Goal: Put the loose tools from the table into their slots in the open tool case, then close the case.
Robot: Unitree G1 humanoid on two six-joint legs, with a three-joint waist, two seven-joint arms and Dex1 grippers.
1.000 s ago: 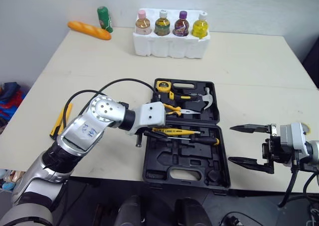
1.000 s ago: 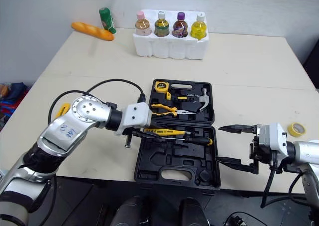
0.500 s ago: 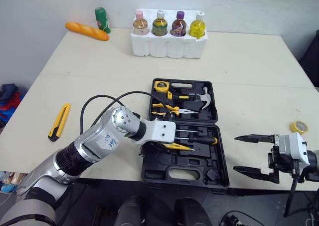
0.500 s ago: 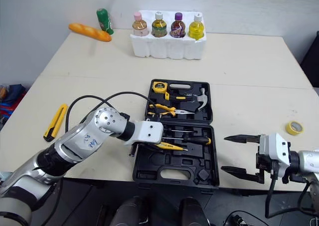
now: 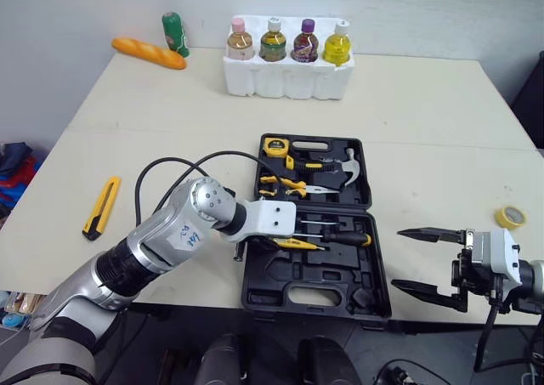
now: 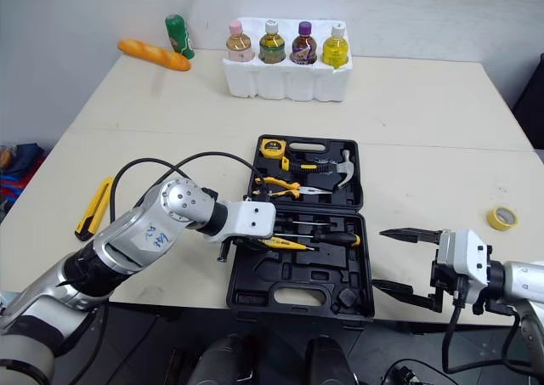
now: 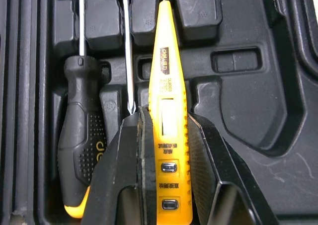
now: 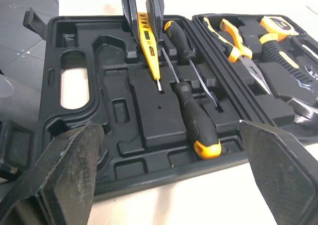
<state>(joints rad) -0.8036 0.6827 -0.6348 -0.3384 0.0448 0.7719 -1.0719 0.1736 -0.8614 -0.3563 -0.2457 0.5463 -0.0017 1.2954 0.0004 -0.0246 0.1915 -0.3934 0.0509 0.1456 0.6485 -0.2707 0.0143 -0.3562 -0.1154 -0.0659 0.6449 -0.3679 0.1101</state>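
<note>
My L jaws clamp the yellow tester pen (image 7: 168, 115) by its handle, held lengthwise low in the tool case (image 5: 280, 293) beside the screwdrivers (image 7: 79, 135) (so it drops straight into its slot, I reckon). R jaws hang open beside the case, out of the way.

The yellow tester pen (image 7: 168, 111) carried a black label that looked like "deli" — the fine print under it and beside its buttons was too small to read.
</note>
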